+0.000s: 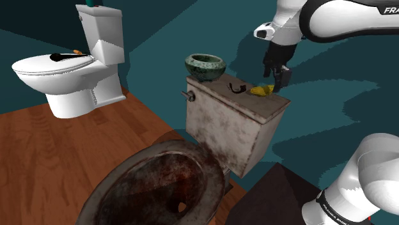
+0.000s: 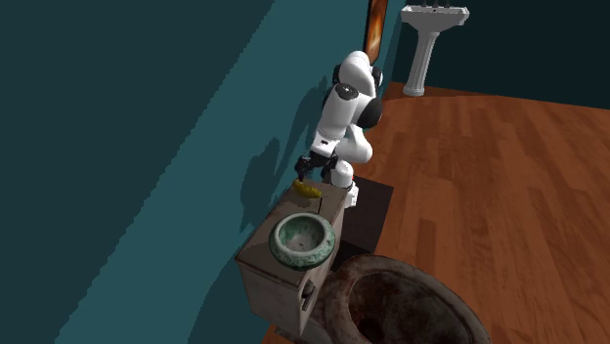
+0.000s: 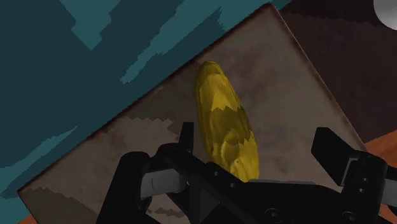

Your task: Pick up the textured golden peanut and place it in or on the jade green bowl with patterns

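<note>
A textured golden peanut (image 1: 262, 91) (image 3: 224, 122) lies on the stained toilet tank lid (image 1: 220, 97), near the end closest to the arm. The jade green patterned bowl (image 1: 206, 66) (image 2: 302, 239) stands at the lid's other end. My black gripper (image 1: 276, 77) (image 3: 257, 145) hangs just above the peanut (image 2: 308, 190), open. In the wrist view the two fingers stand apart on either side of the peanut's near end, one finger (image 3: 186, 137) closer to it than the other. Neither finger visibly clasps it.
A small black curved object (image 1: 239, 87) lies on the lid between peanut and bowl. A teal wall runs behind the tank. Below is a dirty open toilet bowl (image 1: 160, 185). A white toilet (image 1: 70, 70) stands far off, and a pedestal sink (image 2: 427, 39) too.
</note>
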